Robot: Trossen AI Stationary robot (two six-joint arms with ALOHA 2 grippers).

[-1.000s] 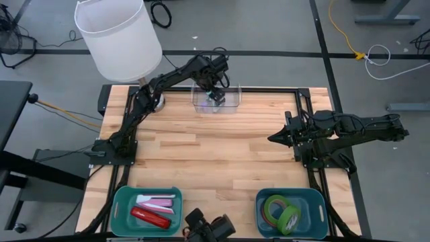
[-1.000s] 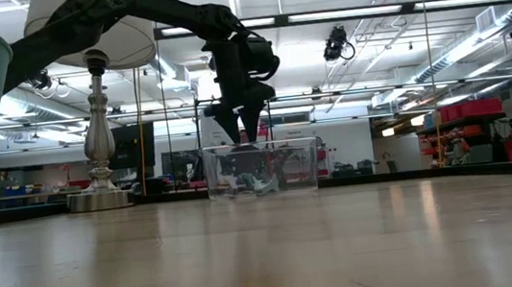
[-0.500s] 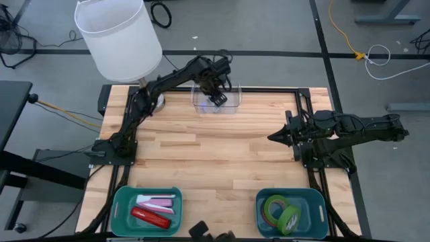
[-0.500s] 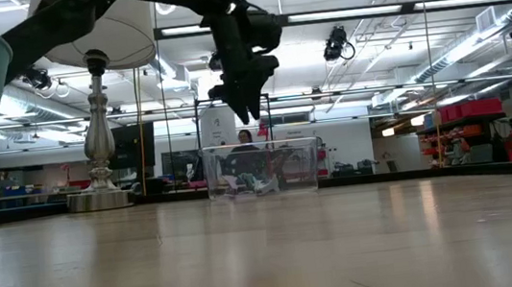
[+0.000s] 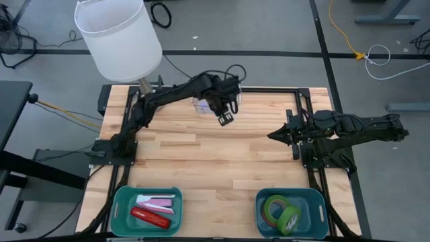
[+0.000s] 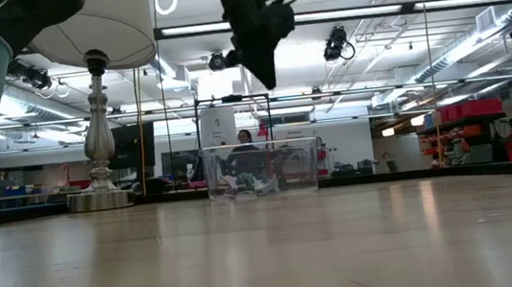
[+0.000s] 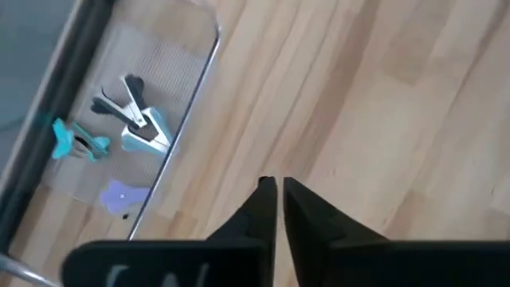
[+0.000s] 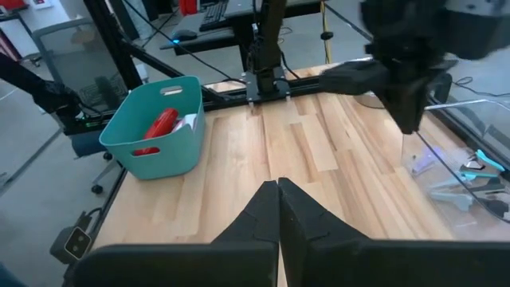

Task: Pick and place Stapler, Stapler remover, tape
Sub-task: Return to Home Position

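High view: a lamp [image 5: 117,33] stands on the table's [image 5: 201,161] far left corner. At the near left edge a teal bin [image 5: 121,202] holds a red stapler [image 5: 150,216] and a pink stapler [image 5: 158,199], lying side by side. The left arm reaches from its base on the left edge toward the far middle. There the left gripper [image 5: 226,119] hangs over bare wood just beside the clear bin [image 5: 199,105]. The left wrist view shows its fingers [image 7: 307,211] pressed almost together, with nothing between them. The clear bin sits at the far edge and holds a teal remover [image 7: 76,143], a light blue remover [image 7: 149,134] and a purple remover [image 7: 119,194]. In the low view the left gripper is well above the bin's rim. At the near right, a blue bin [image 5: 316,202] holds the tape [image 5: 282,212], two green rings overlapping. The right arm lies along the right edge. The right gripper [image 5: 271,138] points inward over the table, clenched on nothing.
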